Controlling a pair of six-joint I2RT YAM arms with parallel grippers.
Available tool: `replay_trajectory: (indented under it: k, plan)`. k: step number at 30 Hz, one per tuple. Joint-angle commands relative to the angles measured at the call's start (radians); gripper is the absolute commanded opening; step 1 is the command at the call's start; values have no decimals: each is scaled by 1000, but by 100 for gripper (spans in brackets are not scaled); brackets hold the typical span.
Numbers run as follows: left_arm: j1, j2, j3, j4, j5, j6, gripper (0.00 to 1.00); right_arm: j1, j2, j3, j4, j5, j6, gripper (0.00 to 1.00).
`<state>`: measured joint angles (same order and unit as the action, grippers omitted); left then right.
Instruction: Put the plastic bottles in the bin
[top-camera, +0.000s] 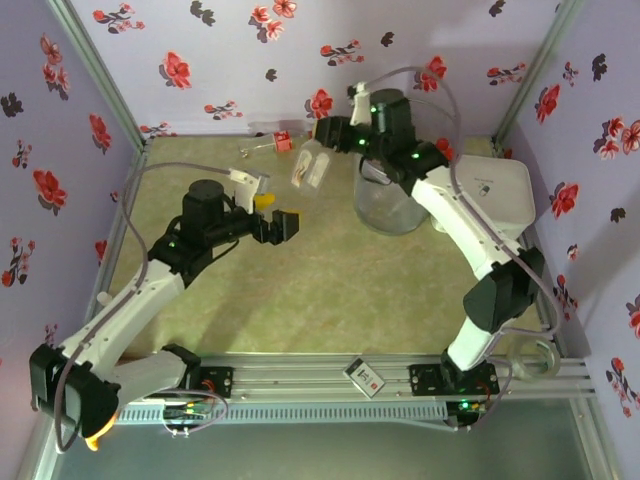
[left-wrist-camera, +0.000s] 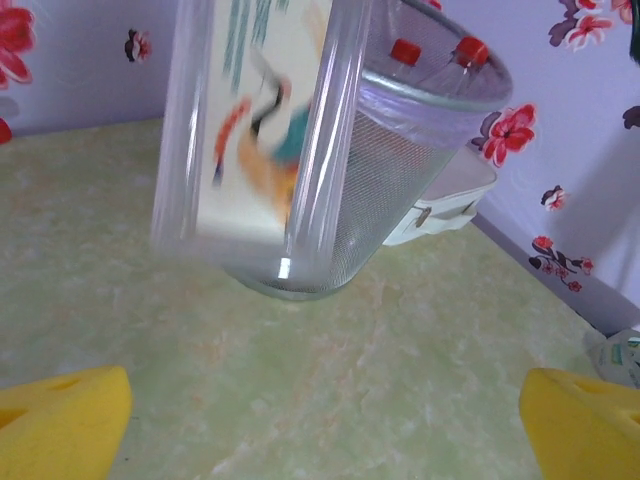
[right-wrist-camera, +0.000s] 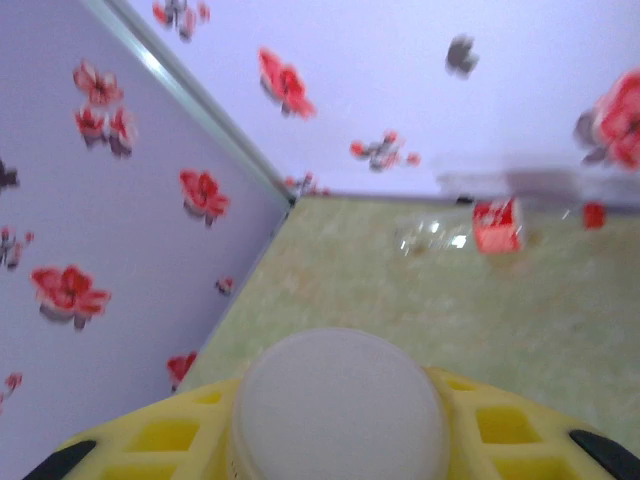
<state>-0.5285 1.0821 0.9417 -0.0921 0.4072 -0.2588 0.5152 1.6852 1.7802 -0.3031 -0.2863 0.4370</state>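
Plastic bottles are partly dealt with. Two red caps (left-wrist-camera: 404, 50) show inside the tall round translucent grey-clear plastic bin (top-camera: 392, 212). The bin stands at the far right of the pale green tabletop (top-camera: 330, 290), beside a flat white rounded-square lid (top-camera: 500, 190). One clear plastic bottle with a white cap and an orange-and-teal printed label (top-camera: 309, 166) hangs in the air just left of the bin, toward its far side and not over its mouth. It is blurred in the left wrist view, so it may be swaying. Another clear bottle with a red label (top-camera: 283, 142) lies on the tabletop near the far wall.

The step in hand looks like carrying the hanging bottle to the bin. The next move calls for the right arm to bring it rightward until it is above the rim, and only then to part its fingers. A swaying bottle could clip the rim, so a steady pass seems wise.

The right gripper (right-wrist-camera: 340, 435) is clamped on the white cap (right-wrist-camera: 340, 395) of the hanging bottle, with its yellow pads (right-wrist-camera: 170, 440) pressed on either side. The left gripper (top-camera: 276, 213) sits nearer and to the left, high over the tabletop. Its own yellow pads (left-wrist-camera: 60, 420) are spread wide apart, holding and touching nothing.
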Motion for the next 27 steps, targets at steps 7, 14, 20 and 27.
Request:
replay_trajectory:
  k: [7,14,20,27]
  plan:
    - [13,-18,-4,-46,-51,25,100,-194,-205,19,52,208,-114,26]
    - [21,37,5,-37,-62,5,100,-372,-238,-67,132,315,-115,26]
    - [24,45,6,-40,-74,-5,100,-459,-143,-45,179,291,-63,26]
    - [27,44,2,-55,-81,-10,100,-463,-17,-13,180,294,-70,26]
